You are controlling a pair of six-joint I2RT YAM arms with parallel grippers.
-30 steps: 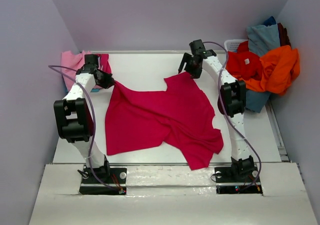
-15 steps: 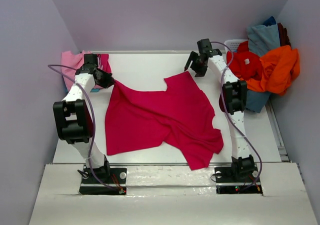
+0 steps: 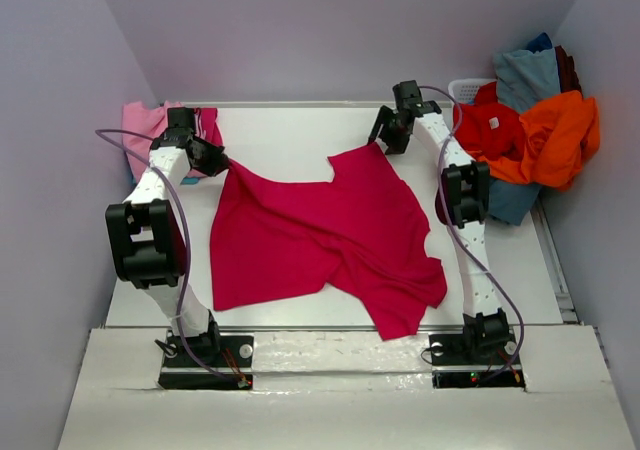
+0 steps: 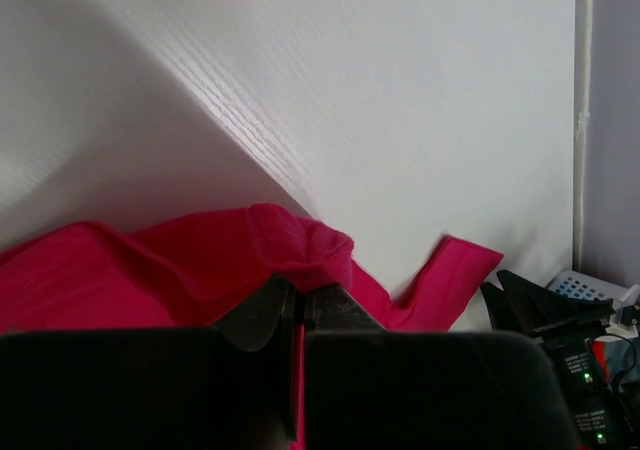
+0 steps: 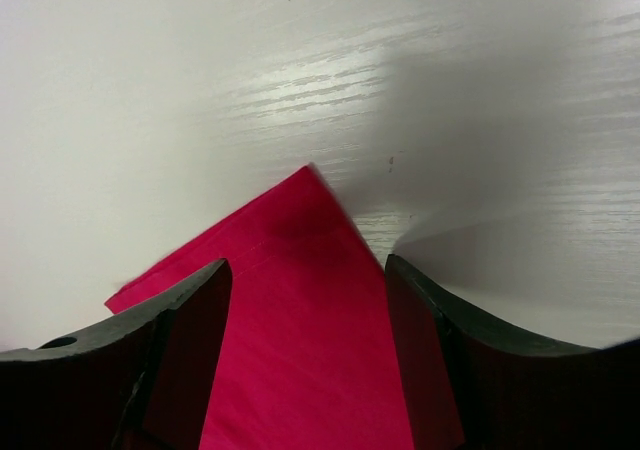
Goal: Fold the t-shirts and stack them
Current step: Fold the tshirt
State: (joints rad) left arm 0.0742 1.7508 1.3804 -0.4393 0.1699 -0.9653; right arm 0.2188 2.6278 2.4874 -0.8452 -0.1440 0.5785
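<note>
The table (image 3: 290,135) is mostly covered through its middle by the crimson-magenta t-shirt (image 3: 310,240), which is plain and rumpled, with creases bunching toward the table's near edge. On the table's far right corner, a heap of tees (image 3: 530,130) in orange, red and grey-blue nearly buries a white basket (image 3: 465,88). There's a small white tag (image 3: 494,122) on the red one, too tiny to read. At the table's far left corner a pink tee (image 3: 140,125) sits half hidden behind the arm. The left gripper (image 4: 300,305) is clamped on a bunched crimson fold. The right gripper (image 5: 305,270) has its jaws apart, straddling the shirt's corner toward the table's far edge.
</note>
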